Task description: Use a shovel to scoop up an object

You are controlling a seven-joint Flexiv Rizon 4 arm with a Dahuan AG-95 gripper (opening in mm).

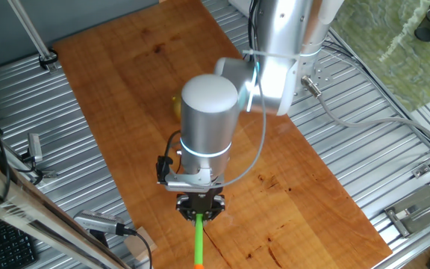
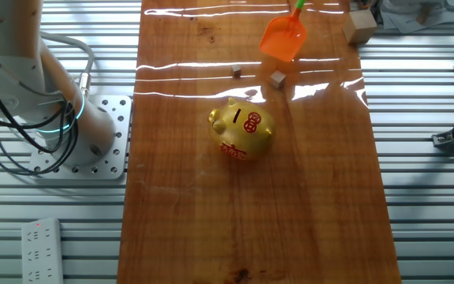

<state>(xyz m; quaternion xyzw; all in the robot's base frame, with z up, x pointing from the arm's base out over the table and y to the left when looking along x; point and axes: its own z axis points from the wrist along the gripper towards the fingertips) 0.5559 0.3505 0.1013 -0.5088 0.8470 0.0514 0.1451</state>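
1. In one fixed view the end effector (image 1: pixel 199 210) is seen pointing down over the wooden desk (image 1: pixel 125 90), with the green shaft of the shovel (image 1: pixel 198 243) running out from between its fingers toward the near edge of the picture. The fingers appear to be closed on that shaft, though the contact itself is largely hidden by the wrist above.

2. In the other fixed view only the orange blade (image 2: pixel 283 37) and a short piece of green shaft are shown; the end effector lies beyond the top edge there.

3. The blade is held ahead of the end effector with its front edge tilted toward the desk, presumably so that it can be slid under something low.

4. The object (image 2: pixel 277 78), a small pale cube, rests on the desk just beyond the blade's front edge, apart from it. Scooping is judged not yet done.

5. A smaller dark brown bit (image 2: pixel 236 73) lies off to one side of the cube, and a gold pig figurine (image 2: pixel 243 130) stands farther out from the blade; the grip high on the shaft is likely chosen to keep the arm clear of these.
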